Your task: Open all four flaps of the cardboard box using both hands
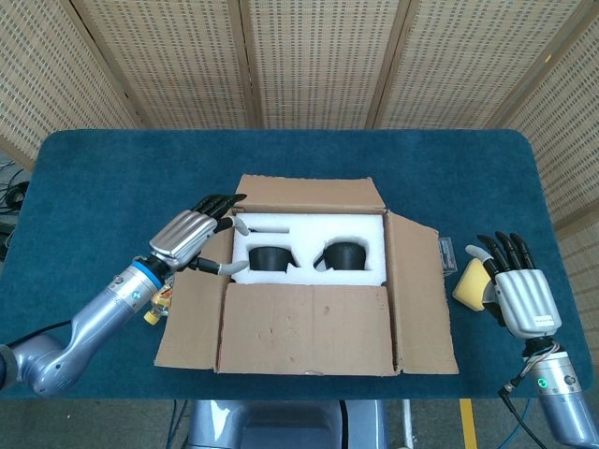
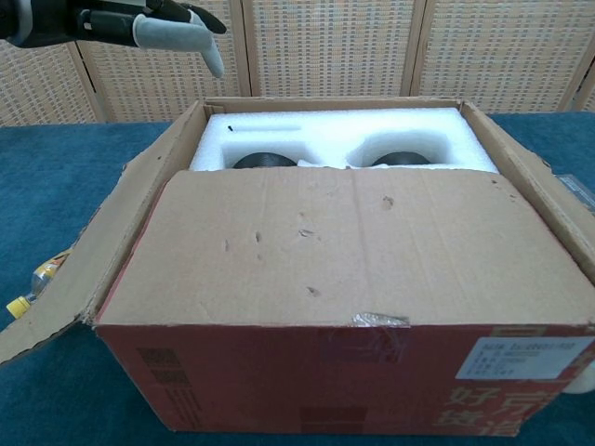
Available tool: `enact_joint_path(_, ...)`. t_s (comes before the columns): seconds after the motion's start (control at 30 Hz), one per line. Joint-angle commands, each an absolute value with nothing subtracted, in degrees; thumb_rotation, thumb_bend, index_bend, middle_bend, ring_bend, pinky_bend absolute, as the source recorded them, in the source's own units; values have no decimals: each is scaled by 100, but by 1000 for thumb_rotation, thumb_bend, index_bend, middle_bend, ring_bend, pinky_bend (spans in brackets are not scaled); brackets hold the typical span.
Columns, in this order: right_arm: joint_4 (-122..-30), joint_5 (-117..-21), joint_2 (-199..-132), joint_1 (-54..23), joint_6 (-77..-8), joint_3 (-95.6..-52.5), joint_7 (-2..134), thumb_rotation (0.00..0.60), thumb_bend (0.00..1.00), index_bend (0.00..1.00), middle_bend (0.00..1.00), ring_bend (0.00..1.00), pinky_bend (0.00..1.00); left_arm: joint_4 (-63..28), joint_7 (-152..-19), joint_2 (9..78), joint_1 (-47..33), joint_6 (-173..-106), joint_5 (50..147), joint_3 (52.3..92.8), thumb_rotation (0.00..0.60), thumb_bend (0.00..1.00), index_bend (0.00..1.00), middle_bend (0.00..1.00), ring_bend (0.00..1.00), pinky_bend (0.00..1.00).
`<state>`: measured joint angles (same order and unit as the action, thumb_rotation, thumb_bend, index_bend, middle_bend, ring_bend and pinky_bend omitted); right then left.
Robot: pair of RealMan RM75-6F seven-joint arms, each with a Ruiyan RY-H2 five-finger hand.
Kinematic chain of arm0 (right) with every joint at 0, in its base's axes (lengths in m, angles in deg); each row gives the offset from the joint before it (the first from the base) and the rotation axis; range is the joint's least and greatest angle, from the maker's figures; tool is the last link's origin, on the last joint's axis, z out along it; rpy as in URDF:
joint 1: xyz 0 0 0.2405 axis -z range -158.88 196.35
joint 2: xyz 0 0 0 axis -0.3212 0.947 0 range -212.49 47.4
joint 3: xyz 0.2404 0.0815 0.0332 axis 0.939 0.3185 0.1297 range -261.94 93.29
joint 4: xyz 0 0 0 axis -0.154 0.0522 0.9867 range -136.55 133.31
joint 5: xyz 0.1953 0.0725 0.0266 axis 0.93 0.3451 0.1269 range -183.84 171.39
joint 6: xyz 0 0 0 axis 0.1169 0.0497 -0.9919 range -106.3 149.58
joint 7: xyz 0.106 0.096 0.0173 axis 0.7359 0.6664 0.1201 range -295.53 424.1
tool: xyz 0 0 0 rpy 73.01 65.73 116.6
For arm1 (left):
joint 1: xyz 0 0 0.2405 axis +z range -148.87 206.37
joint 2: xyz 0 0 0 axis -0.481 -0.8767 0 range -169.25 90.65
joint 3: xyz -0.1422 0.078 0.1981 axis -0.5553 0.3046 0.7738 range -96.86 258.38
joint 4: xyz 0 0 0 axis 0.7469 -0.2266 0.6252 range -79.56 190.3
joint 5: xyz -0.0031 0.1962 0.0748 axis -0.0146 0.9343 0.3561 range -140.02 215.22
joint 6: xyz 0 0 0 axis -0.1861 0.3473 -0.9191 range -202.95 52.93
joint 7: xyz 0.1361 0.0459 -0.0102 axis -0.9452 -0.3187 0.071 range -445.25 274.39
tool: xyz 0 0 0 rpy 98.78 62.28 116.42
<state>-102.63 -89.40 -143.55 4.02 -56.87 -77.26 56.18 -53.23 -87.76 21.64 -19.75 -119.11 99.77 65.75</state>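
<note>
Yellow sponge, small bottle on table.

Silver arms, seemingly black fingers

the cardboard box sits mid-table, foam insert inside, sponge right.

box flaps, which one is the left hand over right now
The side flap on the robot's left. The left hand hovers above its upper end, while the front flap and opposite side flap have no hand near them.
</note>
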Motion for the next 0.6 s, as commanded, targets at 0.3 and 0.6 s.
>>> enact_joint_path(0.3,-10208,-8942,-14338,442,-5715,-7735,5732,600,1000,195,128,0,0,-5450,-8937,2326,-2019,-11844,10096,6868,132,144,335,0,0,0)
enact_joint_path(0.6,-10117,-8936,-14330,467,-5709,-7741,5883,600,1000,195,128,0,0,-5474,-9603,2683,-2095,-12132,10159,7116,129,123,335,0,0,0)
